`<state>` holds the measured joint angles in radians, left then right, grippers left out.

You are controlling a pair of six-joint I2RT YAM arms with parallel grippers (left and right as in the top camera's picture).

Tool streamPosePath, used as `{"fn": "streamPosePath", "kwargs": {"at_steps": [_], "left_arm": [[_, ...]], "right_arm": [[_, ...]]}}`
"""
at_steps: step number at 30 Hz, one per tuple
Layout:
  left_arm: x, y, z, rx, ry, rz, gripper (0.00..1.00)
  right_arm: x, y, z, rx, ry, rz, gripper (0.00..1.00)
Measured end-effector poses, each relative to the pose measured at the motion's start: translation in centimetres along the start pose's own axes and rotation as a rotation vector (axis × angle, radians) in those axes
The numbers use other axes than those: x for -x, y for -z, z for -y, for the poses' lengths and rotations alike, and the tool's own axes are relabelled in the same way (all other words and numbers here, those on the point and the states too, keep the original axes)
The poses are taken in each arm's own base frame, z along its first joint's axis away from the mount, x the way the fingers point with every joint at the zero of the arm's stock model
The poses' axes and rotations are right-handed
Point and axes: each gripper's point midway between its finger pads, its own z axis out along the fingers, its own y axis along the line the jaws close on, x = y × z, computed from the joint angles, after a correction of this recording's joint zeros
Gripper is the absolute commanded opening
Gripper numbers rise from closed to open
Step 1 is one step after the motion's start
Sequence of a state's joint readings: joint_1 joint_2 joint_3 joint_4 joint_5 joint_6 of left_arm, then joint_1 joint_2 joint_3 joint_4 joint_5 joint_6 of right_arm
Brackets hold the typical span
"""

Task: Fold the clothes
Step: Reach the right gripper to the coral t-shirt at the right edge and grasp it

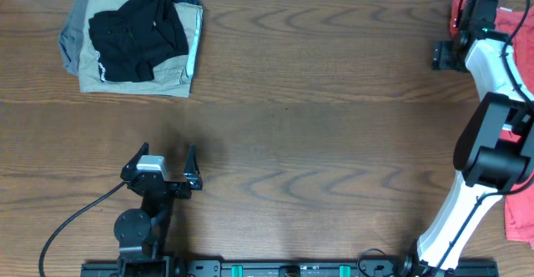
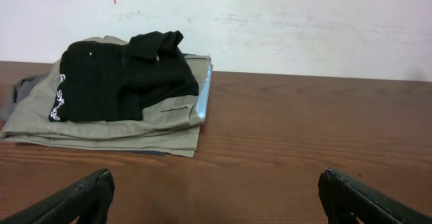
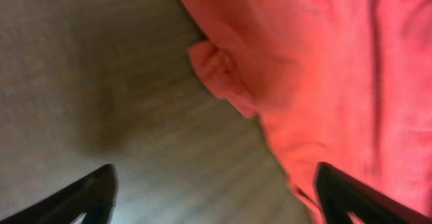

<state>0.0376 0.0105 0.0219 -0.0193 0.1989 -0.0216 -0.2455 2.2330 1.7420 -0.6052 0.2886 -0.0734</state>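
The red-orange T-shirt (image 1: 511, 20) lies at the far right edge of the table, mostly cut off by the frame; another part of it shows lower right (image 1: 521, 214). In the right wrist view its crumpled edge (image 3: 324, 69) fills the upper right, with no lettering visible. My right gripper (image 1: 445, 56) is open at the shirt's left edge; in the right wrist view (image 3: 216, 183) one finger is over bare table and the other over the fabric's border. My left gripper (image 1: 163, 173) is open and empty near the front left, as the left wrist view (image 2: 214, 187) also shows.
A stack of folded khaki and grey garments (image 1: 179, 73) with a black garment (image 1: 138, 31) on top sits at the back left, also seen in the left wrist view (image 2: 108, 126). Brown wooden table (image 1: 317, 127). A white wall (image 2: 304, 21) stands behind it.
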Motion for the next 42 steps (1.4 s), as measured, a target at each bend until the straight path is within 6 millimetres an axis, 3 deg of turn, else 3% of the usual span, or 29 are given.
{"fn": "streamPosePath", "kwargs": {"at_steps": [7,15,24,32,42], "left_arm": [[0.0,0.0,0.0,0.000,0.000,0.000,0.98],[0.0,0.0,0.0,0.000,0.000,0.000,0.98],[0.0,0.0,0.0,0.000,0.000,0.000,0.98],[0.0,0.0,0.0,0.000,0.000,0.000,0.98],[0.0,0.0,0.0,0.000,0.000,0.000,0.98]], "right_arm": [[0.7,-1.7,-1.2,0.062,-0.118,0.036,0.84],[-0.1,-4.5,-1.8,0.170,-0.350,0.007,0.79],[0.9,-5.0,-0.5,0.191,-0.470,0.044,0.77],[1.7,-5.2,-0.7,0.206,-0.493,0.077,0.55],[1.7,-5.7,0.3,0.143,-0.521,0.089,0.55]]}}
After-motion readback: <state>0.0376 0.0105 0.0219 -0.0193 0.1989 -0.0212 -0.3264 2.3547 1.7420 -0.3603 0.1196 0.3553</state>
